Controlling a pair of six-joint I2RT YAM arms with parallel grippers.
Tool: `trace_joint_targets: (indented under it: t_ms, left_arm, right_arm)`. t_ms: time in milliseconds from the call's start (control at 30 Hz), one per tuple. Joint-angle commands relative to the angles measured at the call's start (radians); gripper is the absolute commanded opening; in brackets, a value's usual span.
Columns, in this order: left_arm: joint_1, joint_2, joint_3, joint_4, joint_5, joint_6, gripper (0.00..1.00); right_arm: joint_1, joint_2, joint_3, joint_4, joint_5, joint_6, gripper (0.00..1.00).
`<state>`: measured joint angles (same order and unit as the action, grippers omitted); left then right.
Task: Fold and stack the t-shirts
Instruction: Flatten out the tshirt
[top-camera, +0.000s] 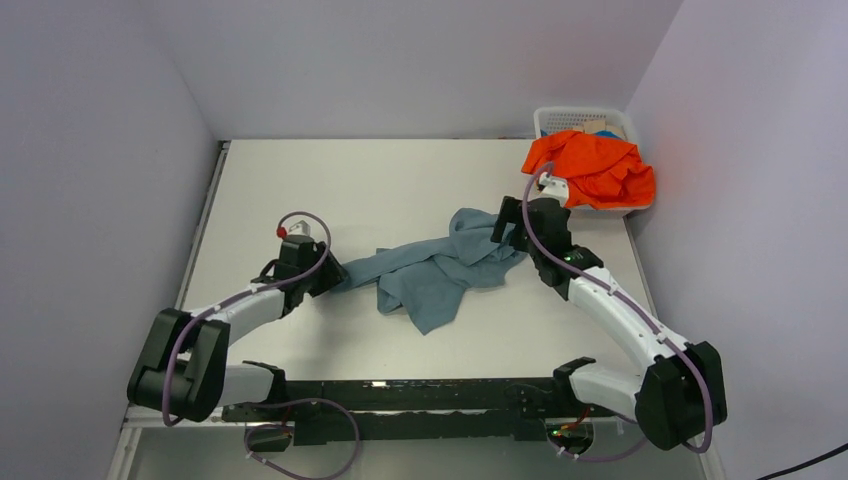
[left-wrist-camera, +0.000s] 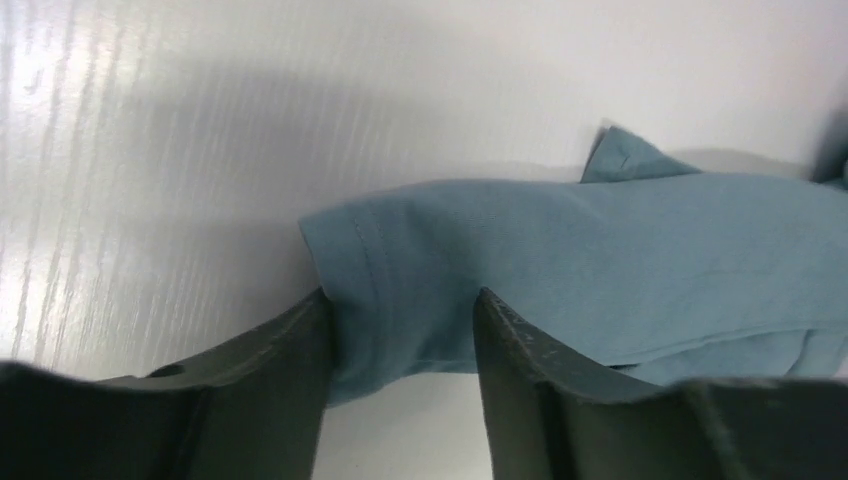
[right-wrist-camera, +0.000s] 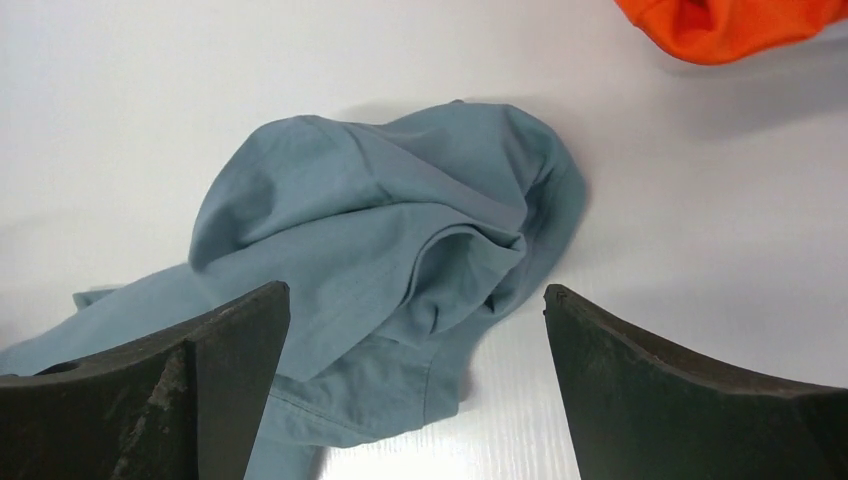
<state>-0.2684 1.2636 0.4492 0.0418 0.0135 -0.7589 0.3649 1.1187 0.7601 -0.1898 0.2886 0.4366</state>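
The white laminate worktop (top-camera: 400, 180) carries a slate blue-grey cotton t-shirt (top-camera: 440, 270), crumpled and drawn out in a long strip between the two grippers. A bright orange cotton t-shirt (top-camera: 595, 168) lies heaped over the white plastic mesh basket (top-camera: 575, 118), just beyond the right gripper (right-wrist-camera: 416, 288) and apart from the blue-grey shirt. That gripper is spread wide and holds nothing, its fingers standing either side of the shirt's bunched end. The left gripper (left-wrist-camera: 402, 295) is partly open, its two fingers straddling a hemmed sleeve edge at the shirt's other end, the cloth lying flat between them, unclamped
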Motion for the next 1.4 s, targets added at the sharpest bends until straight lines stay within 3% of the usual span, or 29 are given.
trace_joint_targets:
  t_ms: [0, 100, 200, 433, 533, 667, 767, 867, 933, 967, 1000, 1367]
  left_arm:
    - [0.001, 0.061, 0.003, 0.076, 0.102, -0.012, 0.44]
    - [0.001, 0.087, 0.006, 0.095, 0.123, -0.011, 0.01]
    - [0.0, 0.076, 0.013, 0.081, 0.12, -0.003, 0.0]
    - [0.0, -0.028, 0.002, 0.011, 0.072, 0.007, 0.0]
    - [0.001, -0.065, -0.006, -0.005, 0.061, 0.012, 0.0]
    - [0.0, -0.09, -0.008, -0.016, 0.051, 0.013, 0.0]
    - [0.0, -0.099, -0.013, -0.01, 0.049, 0.01, 0.0]
    - [0.0, -0.108, -0.006, -0.031, 0.031, 0.013, 0.0]
    - [0.0, -0.118, 0.001, -0.04, 0.007, 0.016, 0.0]
    - [0.0, -0.126, 0.003, -0.039, 0.003, 0.018, 0.0]
    - [0.0, -0.135, 0.005, -0.06, -0.002, 0.017, 0.0]
    - [0.0, -0.384, 0.201, -0.111, -0.089, 0.067, 0.0]
  right_arm:
    - [0.07, 0.051, 0.052, 0.055, -0.007, -0.08, 1.0]
    - [0.194, 0.144, 0.122, 0.02, 0.104, -0.149, 1.0]
    - [0.289, 0.262, 0.223, -0.052, 0.209, -0.141, 1.0]
    - [0.367, 0.513, 0.409, -0.147, 0.302, 0.029, 0.95]
    - [0.369, 0.592, 0.464, -0.211, 0.328, 0.078, 0.85]
    - [0.369, 0.637, 0.493, -0.306, 0.417, 0.165, 0.65]
    - [0.368, 0.607, 0.465, -0.333, 0.497, 0.218, 0.48]
    - [0.362, 0.557, 0.425, -0.353, 0.574, 0.268, 0.22]
    - [0.358, 0.511, 0.397, -0.35, 0.588, 0.263, 0.15]
    - [0.357, 0.483, 0.375, -0.344, 0.596, 0.262, 0.03]
    - [0.352, 0.452, 0.353, -0.334, 0.6, 0.259, 0.0]
    - [0.268, -0.005, 0.206, -0.077, 0.446, -0.002, 0.0]
